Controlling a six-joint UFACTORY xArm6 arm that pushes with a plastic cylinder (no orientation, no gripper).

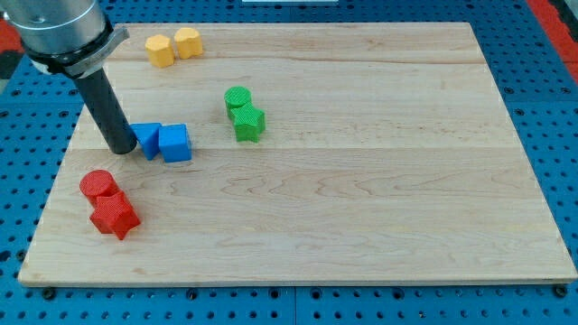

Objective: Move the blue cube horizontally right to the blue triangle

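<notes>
Pale wooden board (361, 181), grain lengthwise. My tip (121, 149), a plain dark rod without fingers, is pressed against the blue triangle (146, 140); the smooth blue cube (175, 143) is seated touching that triangle's right side, at the view's left.

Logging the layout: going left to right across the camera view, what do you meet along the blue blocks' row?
My tip → blue triangle → blue cube → green blocks, slightly higher up.

My tip (121, 149) touches the blue triangle (146, 140), with the blue cube (175, 143) just beyond. Bare board runs rightward past them; green blocks (244, 114) sit up-right, red blocks (108, 204) just below.
</notes>
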